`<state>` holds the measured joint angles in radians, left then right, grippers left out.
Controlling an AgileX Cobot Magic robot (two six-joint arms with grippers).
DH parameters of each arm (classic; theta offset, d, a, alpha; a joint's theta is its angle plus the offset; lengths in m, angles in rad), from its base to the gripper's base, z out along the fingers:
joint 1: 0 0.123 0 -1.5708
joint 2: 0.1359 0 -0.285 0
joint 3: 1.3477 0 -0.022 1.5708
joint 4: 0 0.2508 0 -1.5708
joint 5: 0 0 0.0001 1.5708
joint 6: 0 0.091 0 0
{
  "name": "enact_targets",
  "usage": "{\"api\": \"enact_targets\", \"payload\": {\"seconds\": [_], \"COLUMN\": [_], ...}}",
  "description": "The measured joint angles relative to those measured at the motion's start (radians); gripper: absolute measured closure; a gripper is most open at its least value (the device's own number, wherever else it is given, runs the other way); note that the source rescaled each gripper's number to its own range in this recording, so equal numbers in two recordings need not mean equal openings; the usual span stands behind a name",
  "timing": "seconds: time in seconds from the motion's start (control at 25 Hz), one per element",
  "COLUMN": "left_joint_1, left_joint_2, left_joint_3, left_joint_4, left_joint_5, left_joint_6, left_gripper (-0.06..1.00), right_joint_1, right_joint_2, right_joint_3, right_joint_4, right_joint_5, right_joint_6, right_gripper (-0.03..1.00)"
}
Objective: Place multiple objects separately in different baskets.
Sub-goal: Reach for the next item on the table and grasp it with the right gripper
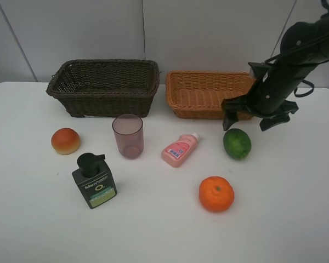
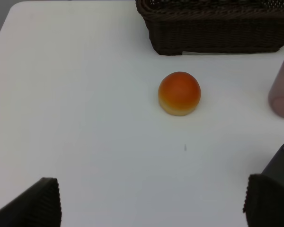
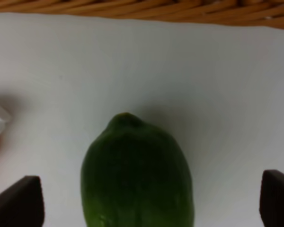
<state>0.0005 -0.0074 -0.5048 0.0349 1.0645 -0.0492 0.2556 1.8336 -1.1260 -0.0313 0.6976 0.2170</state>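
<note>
On the white table lie a green lime, an orange tangerine, a red-orange peach-like fruit, a small pink bottle on its side, an upright mauve cup and a dark green pump bottle. A dark brown basket and a light orange-tan basket stand at the back. My right gripper is open just above the lime, one finger on each side. My left gripper is open, high above the table.
The tan basket's rim lies just beyond the lime. The brown basket's wall and the mauve cup show in the left wrist view. The left arm is out of the high view.
</note>
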Motion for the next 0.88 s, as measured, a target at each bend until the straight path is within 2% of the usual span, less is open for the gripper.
{"api": "enact_targets", "payload": {"seconds": [0.24, 0.52, 0.88], "left_joint_1": [0.0, 0.0, 0.0], "left_joint_2": [0.0, 0.0, 0.0], "left_joint_3": [0.0, 0.0, 0.0], "left_joint_4": [0.0, 0.0, 0.0], "left_joint_5": [0.0, -0.001, -0.001], "left_joint_6": [0.0, 0.0, 0.0], "left_gripper": [-0.06, -0.06, -0.06], "right_joint_1": [0.024, 0.024, 0.034], "right_joint_2": [0.045, 0.07, 0.125], "right_joint_3": [0.0, 0.0, 0.0], "right_joint_4": [0.002, -0.089, -0.078], "right_joint_5": [-0.041, -0.045, -0.07], "right_joint_6": [0.0, 0.031, 0.034], "right_gripper": [-0.03, -0.03, -0.03]}}
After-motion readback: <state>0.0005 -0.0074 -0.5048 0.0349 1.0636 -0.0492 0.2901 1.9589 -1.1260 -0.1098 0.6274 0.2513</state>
